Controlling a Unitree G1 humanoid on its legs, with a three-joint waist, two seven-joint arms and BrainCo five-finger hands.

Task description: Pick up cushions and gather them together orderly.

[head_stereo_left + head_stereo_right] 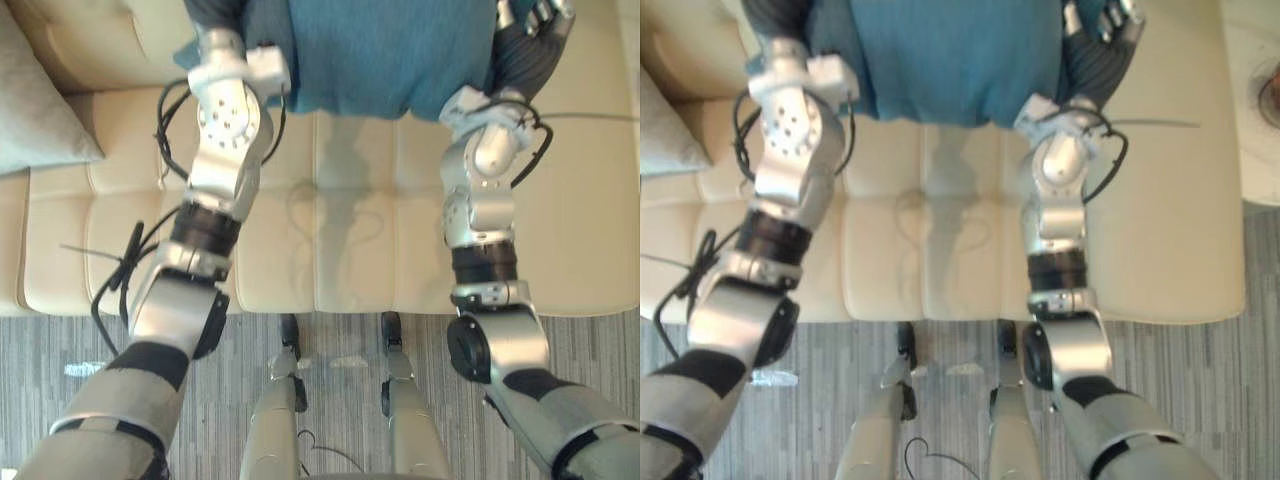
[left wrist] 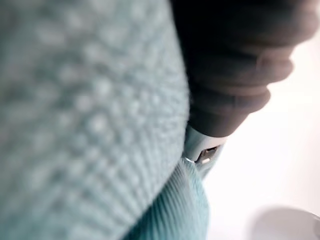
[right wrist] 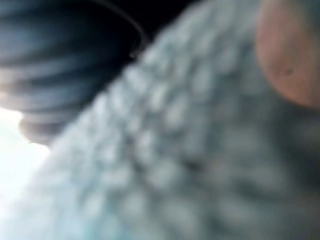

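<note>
The teal cushion is up over the back part of the sofa, above the seat. It is caught between the two hands, and its lower edge hangs clear of the seat. From the head views it is one flat teal colour with a soft, slightly wavy bottom edge. Up close in the wrist views the cover is a chunky knit of raised bumps in rows, giving way to fine ribbing near one edge.

The left hand is against the cushion's left side and the right hand against its right side. Their dark ribbed covers press into the knit. I cannot tell how far the left hand is closed, as too much of it is hidden, but the right hand is partly open.

The sofa is cream and smooth like leather, with seams that divide it into square padded panels. A second cushion, pale grey-green with a flat woven look and a pointed corner, lies at the sofa's left end. Off the sofa's right end is the curved edge of a white table. In front of the sofa the floor is grey with fine stripes.
</note>
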